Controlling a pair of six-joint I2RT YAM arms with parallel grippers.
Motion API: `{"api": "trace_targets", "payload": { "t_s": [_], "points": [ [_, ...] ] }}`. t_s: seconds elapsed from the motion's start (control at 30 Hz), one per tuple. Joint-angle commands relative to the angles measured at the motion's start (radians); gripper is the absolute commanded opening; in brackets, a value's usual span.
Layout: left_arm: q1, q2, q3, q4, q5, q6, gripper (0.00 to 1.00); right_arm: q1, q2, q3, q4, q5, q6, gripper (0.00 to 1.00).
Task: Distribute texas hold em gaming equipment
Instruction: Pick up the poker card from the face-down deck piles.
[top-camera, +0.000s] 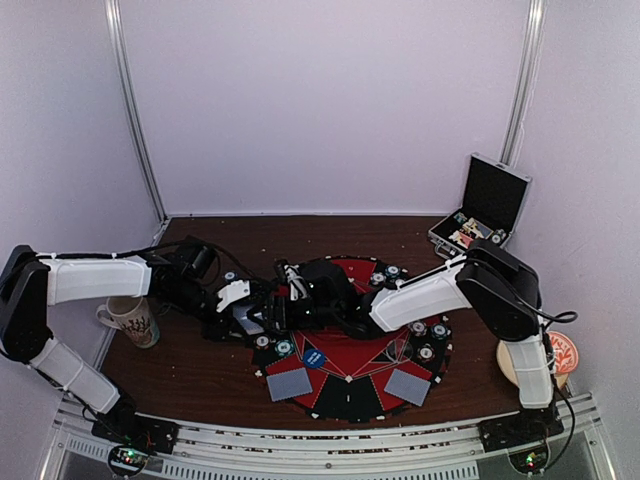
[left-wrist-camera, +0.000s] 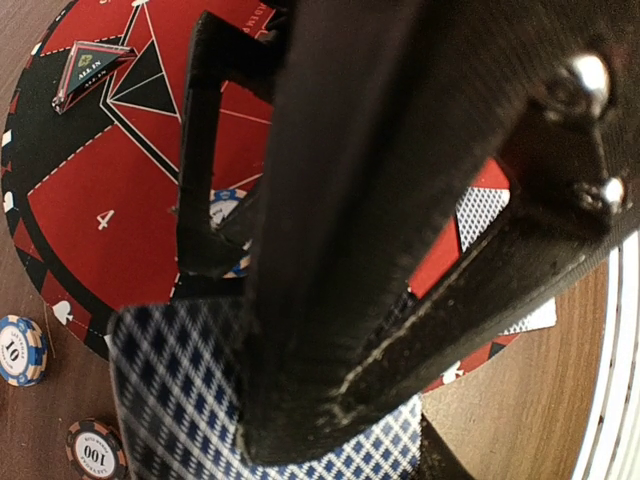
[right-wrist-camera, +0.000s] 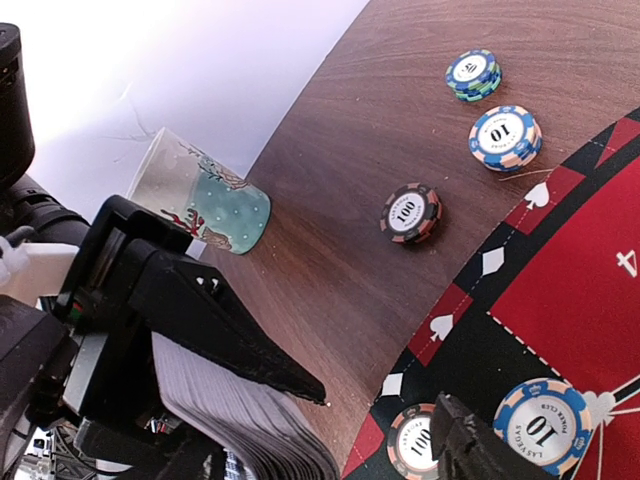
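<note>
My left gripper (top-camera: 252, 314) is shut on a deck of blue-diamond-backed cards (left-wrist-camera: 180, 400) at the left rim of the round red-and-black mat (top-camera: 350, 345). The right wrist view shows the deck (right-wrist-camera: 240, 410) edge-on under a black left finger (right-wrist-camera: 220, 330). My right gripper (top-camera: 300, 298) is at the deck and seems open; only one of its fingertips (right-wrist-camera: 462, 445) shows. Two small card piles (top-camera: 289, 383) (top-camera: 407, 386) and a blue button disc (top-camera: 314, 357) lie on the mat's near part. Chips lie on and beside the mat (top-camera: 284, 348) (right-wrist-camera: 505, 137) (right-wrist-camera: 412, 213) (right-wrist-camera: 472, 74).
A patterned mug (top-camera: 133, 320) stands left of the mat, close under the left arm. An open silver-edged black case (top-camera: 480, 215) stands at the back right. An orange-red disc (top-camera: 563, 352) lies at the right edge. A triangular marker (left-wrist-camera: 90, 68) lies on the mat.
</note>
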Motion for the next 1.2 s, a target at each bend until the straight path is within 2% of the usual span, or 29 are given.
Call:
{"api": "trace_targets", "payload": {
  "t_s": [0.0, 0.33, 0.67, 0.87, 1.17],
  "points": [
    [-0.009, -0.016, 0.008, 0.005, 0.042, 0.021, 0.36, -0.020, 0.022, 0.011, 0.023, 0.012, 0.005, 0.68],
    [-0.008, -0.007, 0.011, 0.005, 0.039, 0.020, 0.36, -0.025, -0.043, -0.028, -0.013, 0.047, -0.032, 0.56],
    [-0.008, 0.002, 0.015, 0.005, 0.034, 0.018, 0.36, -0.026, -0.072, -0.060, 0.027, 0.008, -0.032, 0.38],
    [-0.008, 0.008, 0.015, 0.005, 0.030, 0.016, 0.36, -0.024, -0.102, -0.101, 0.110, -0.072, 0.000, 0.21],
    [-0.008, 0.014, 0.017, 0.013, 0.018, 0.009, 0.36, -0.023, -0.133, -0.140, 0.135, -0.093, 0.015, 0.07]
  ]
}}
